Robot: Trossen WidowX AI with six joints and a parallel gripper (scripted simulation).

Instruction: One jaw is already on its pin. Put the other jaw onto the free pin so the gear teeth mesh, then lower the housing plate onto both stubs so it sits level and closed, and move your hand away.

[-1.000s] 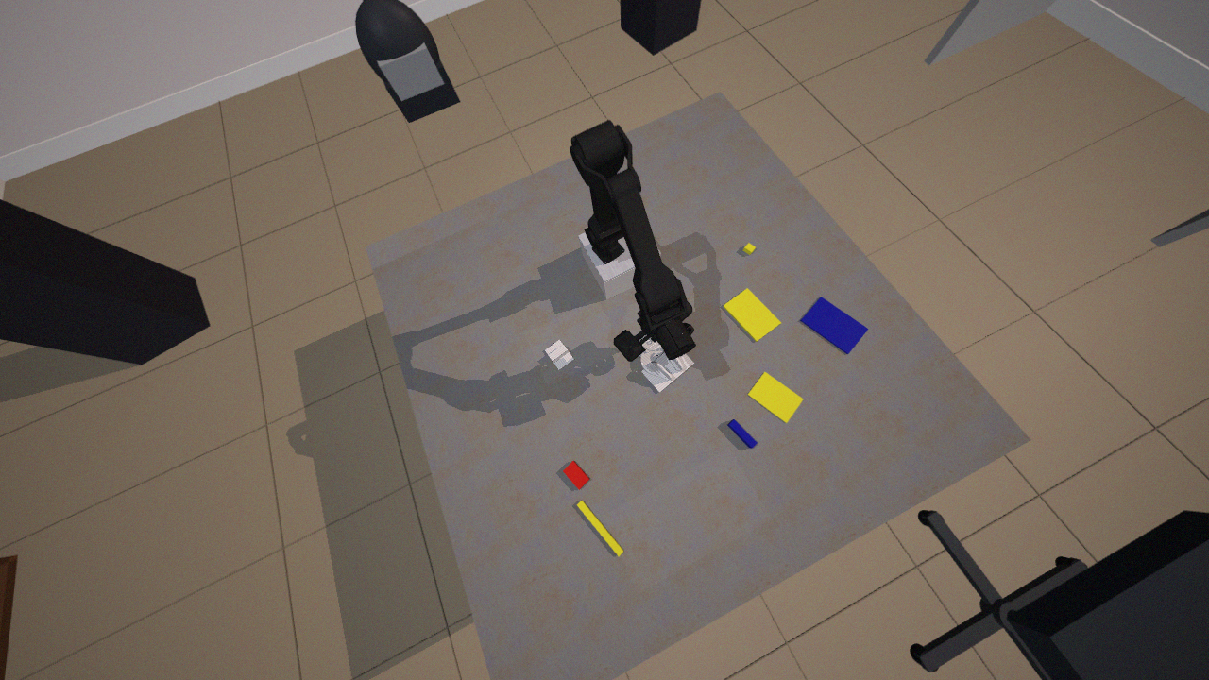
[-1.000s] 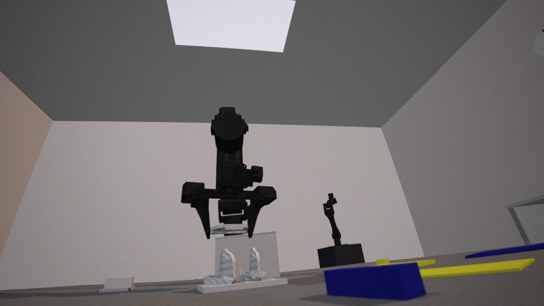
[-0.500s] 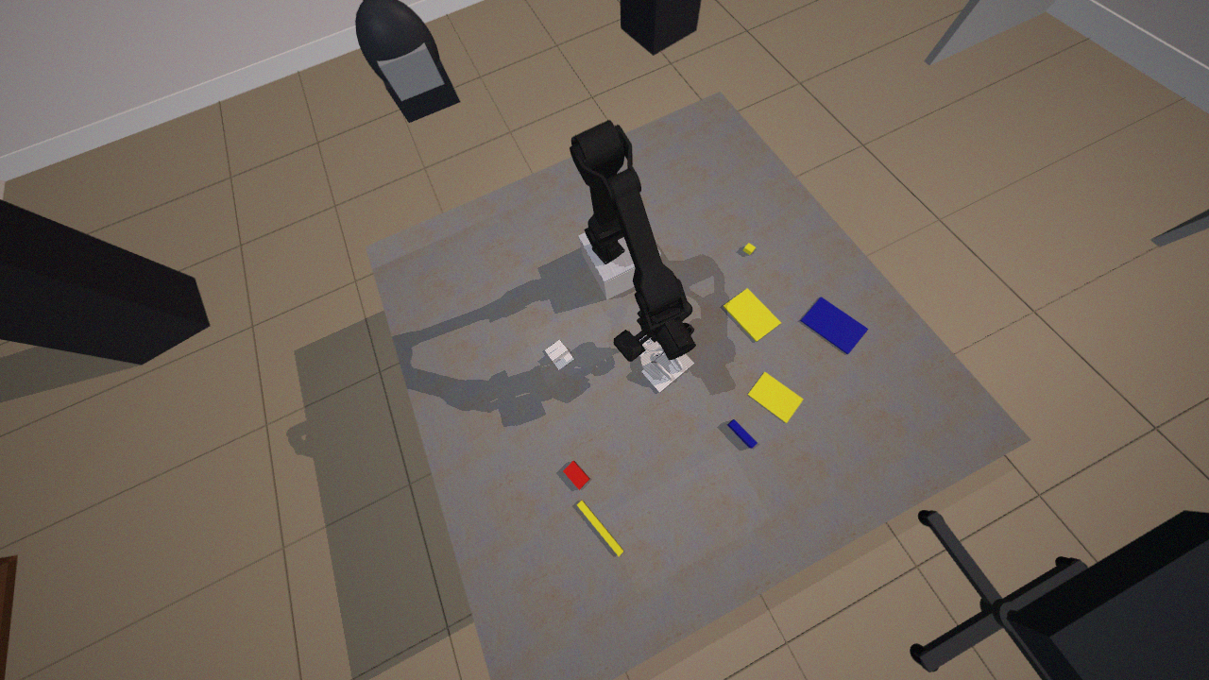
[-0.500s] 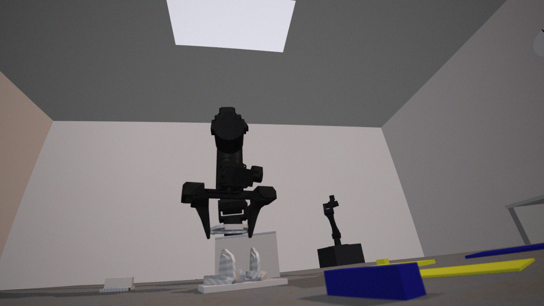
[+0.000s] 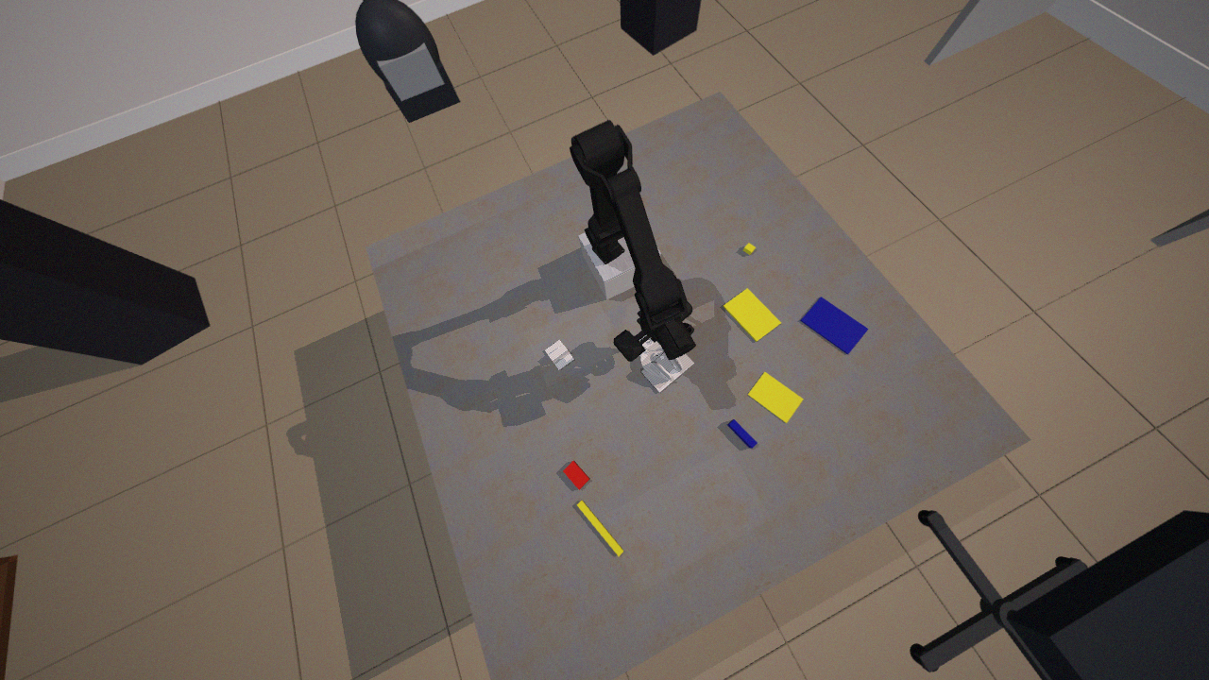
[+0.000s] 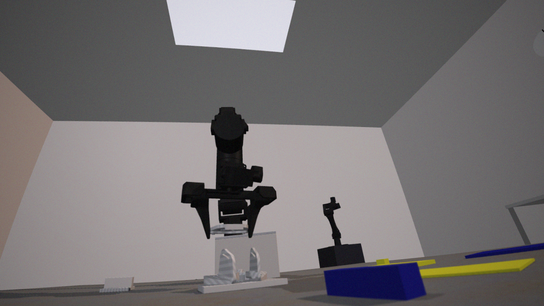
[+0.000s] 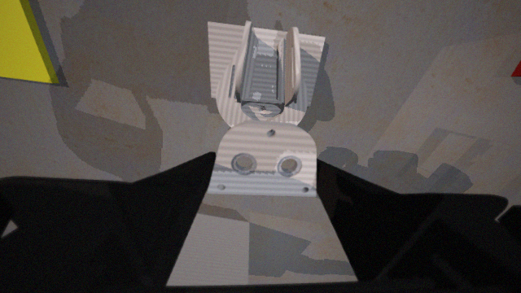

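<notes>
My gripper (image 6: 229, 236) (image 7: 264, 159) is shut on the white housing plate (image 6: 229, 227) (image 7: 266, 179), its fingers wide apart at the plate's two sides. The plate has two large holes and looks roughly level. It hangs clear above the table, toward the arm's side of the white base (image 5: 660, 383) (image 6: 243, 286) (image 7: 220, 45). On the base, one jaw (image 6: 227, 266) (image 7: 244, 65) and the other jaw (image 6: 254, 262) (image 7: 294, 65) stand upright side by side, with a gap between them. The gear teeth, pins and stubs cannot be made out clearly.
A small white stepped part (image 5: 557, 354) (image 6: 118, 283) lies left of the base. Yellow slabs (image 5: 752, 314) (image 5: 774, 397), a blue slab (image 5: 834, 325) and a small blue bar (image 5: 741, 433) lie right. A red block (image 5: 576, 475) and yellow strip (image 5: 599, 528) lie nearer the front.
</notes>
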